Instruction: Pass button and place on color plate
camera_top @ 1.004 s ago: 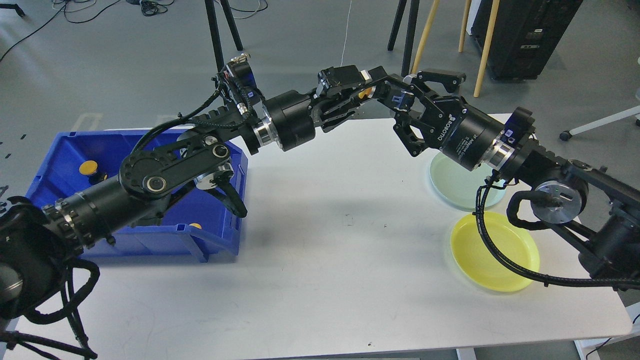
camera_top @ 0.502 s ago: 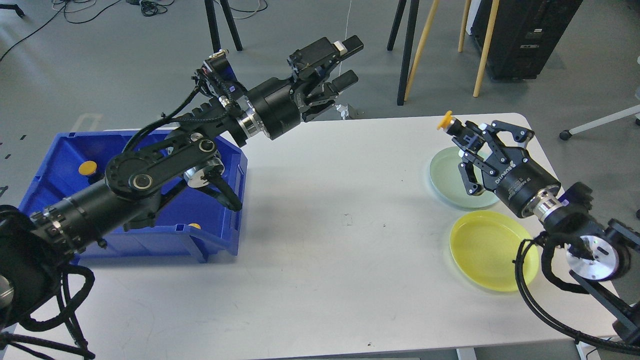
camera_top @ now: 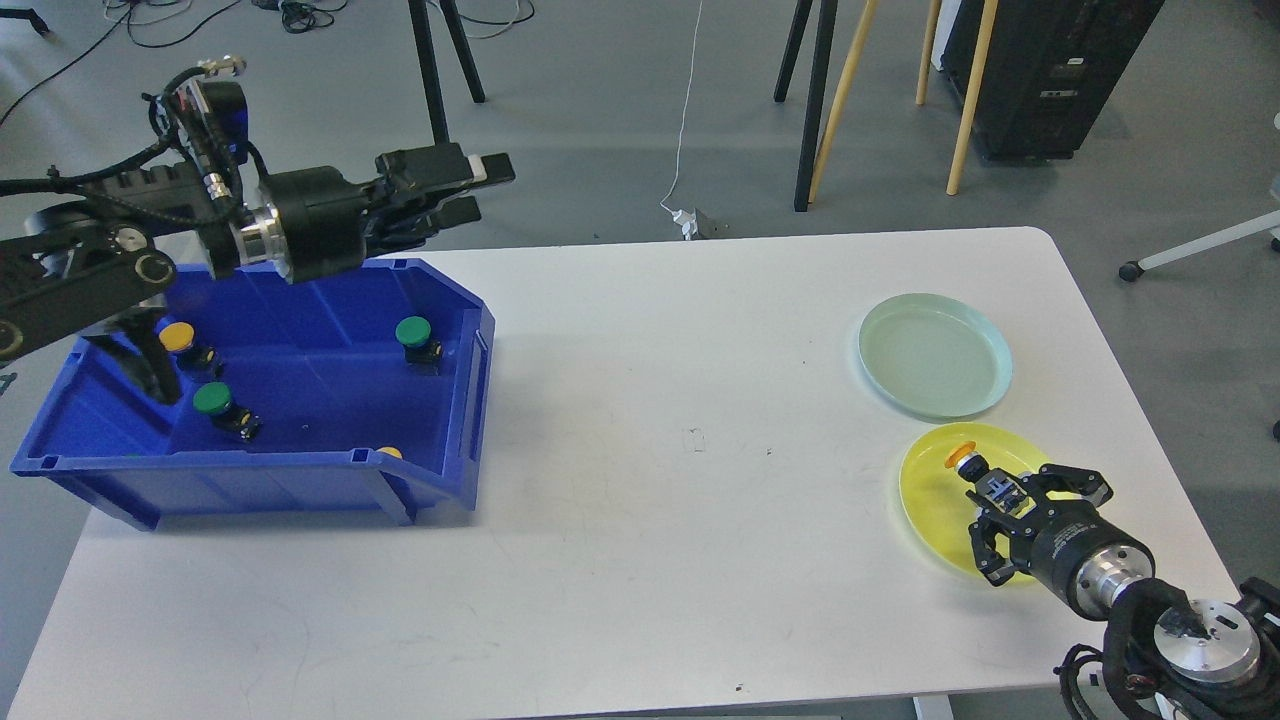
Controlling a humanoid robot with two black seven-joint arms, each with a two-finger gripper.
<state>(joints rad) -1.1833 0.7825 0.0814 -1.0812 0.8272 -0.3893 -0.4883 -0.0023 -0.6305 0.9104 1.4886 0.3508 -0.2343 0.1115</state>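
Observation:
My right gripper (camera_top: 988, 480) is shut on a yellow-capped button (camera_top: 962, 459) and holds it low over the yellow plate (camera_top: 925, 490) at the right front of the table. A pale green plate (camera_top: 935, 355) lies just behind the yellow one and has nothing on it. My left gripper (camera_top: 478, 187) is open and empty, above the back rim of the blue bin (camera_top: 300, 490) at the left. Whether the button touches the yellow plate I cannot tell.
The blue bin holds a yellow button (camera_top: 177, 337), two green buttons (camera_top: 212, 398) (camera_top: 412, 330) and a partly hidden yellow one (camera_top: 390, 452). The white table (camera_top: 660, 450) ends close behind the plates on the right. Chair and tripod legs stand behind the table.
The right gripper carried the yellow button from mid-air at the table's middle back down to the yellow plate. The left gripper opened, let go, and drew back left over the bin.

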